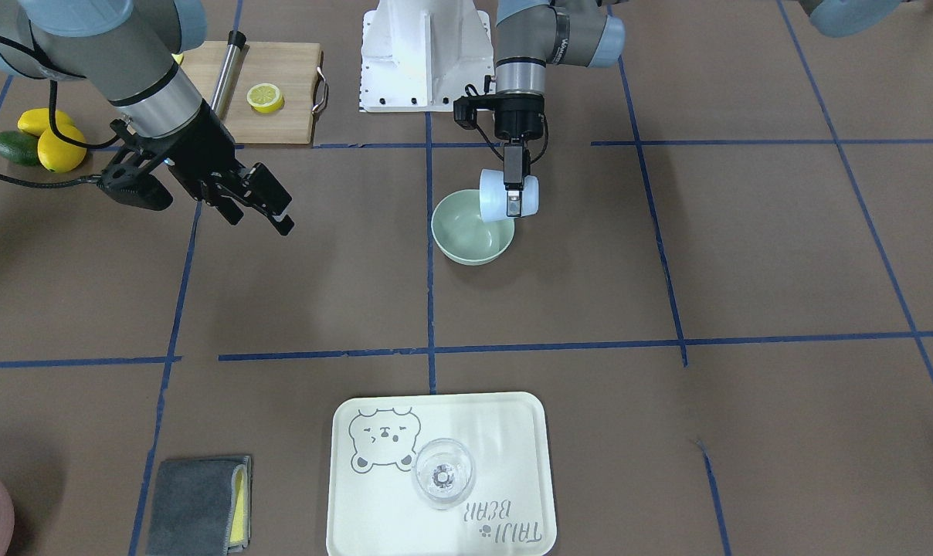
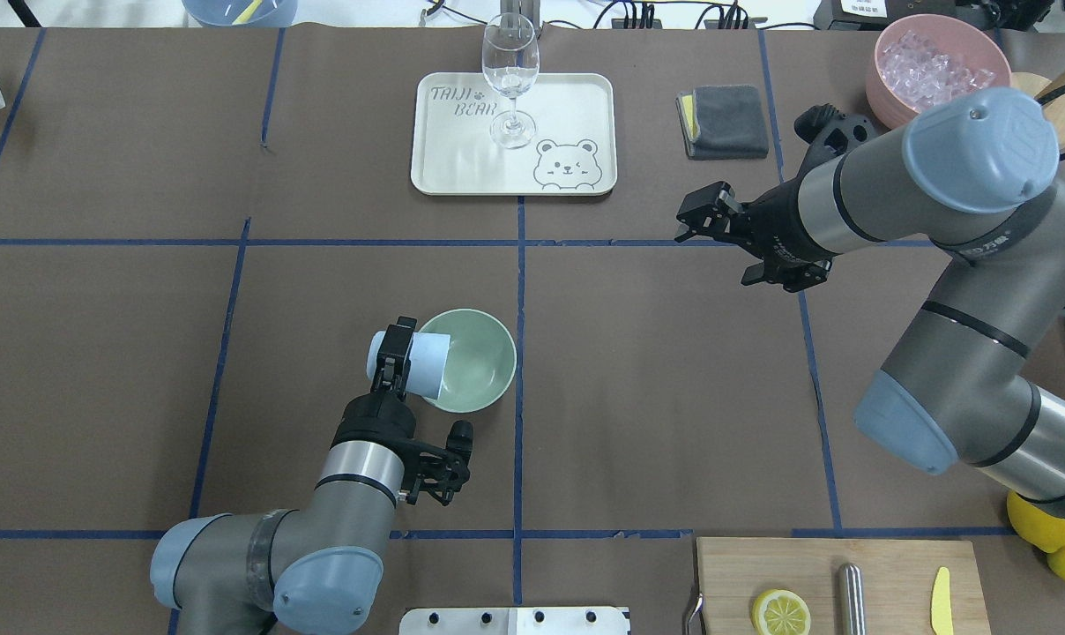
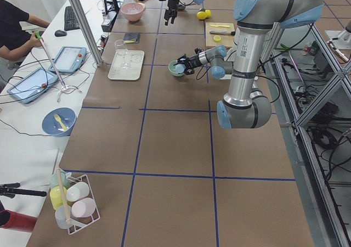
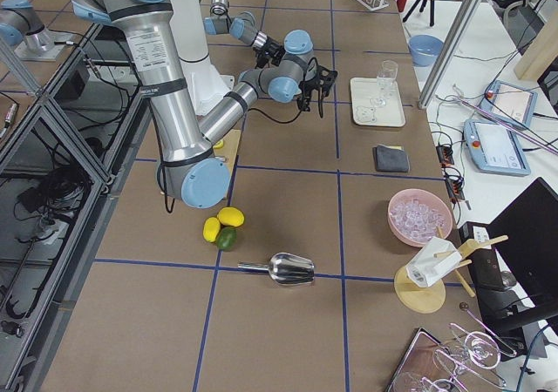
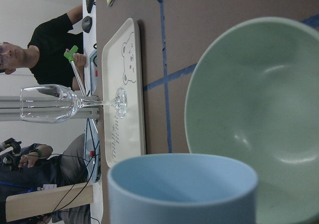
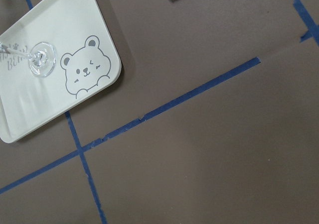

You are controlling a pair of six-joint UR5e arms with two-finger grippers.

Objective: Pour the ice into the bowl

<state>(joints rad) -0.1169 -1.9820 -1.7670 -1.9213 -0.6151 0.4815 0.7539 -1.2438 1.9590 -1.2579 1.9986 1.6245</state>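
Observation:
The pale mint-green bowl (image 2: 484, 366) (image 1: 466, 235) stands on the table near its middle, and the left wrist view (image 5: 259, 109) shows it empty. My left gripper (image 2: 398, 357) (image 1: 515, 194) is shut on a light blue cup (image 2: 425, 364) (image 1: 496, 202) (image 5: 182, 189). It holds the cup tipped on its side, mouth over the bowl's rim. I see no ice in the cup's visible inside. Clear ice cubes (image 2: 929, 66) (image 4: 418, 213) lie heaped in the pink container (image 2: 885, 84) at the far right. My right gripper (image 2: 713, 247) (image 1: 285, 216) is open and empty, above the table right of the bowl.
A pale tray (image 2: 577, 97) with a wine glass (image 2: 510, 79) stands at the far middle. A grey cloth (image 2: 726, 122) lies beside it. A cutting board (image 2: 885, 564) with a lemon half (image 2: 781, 611) is near right, with lemons (image 2: 1048, 529) and a metal scoop (image 4: 288, 270) beyond it.

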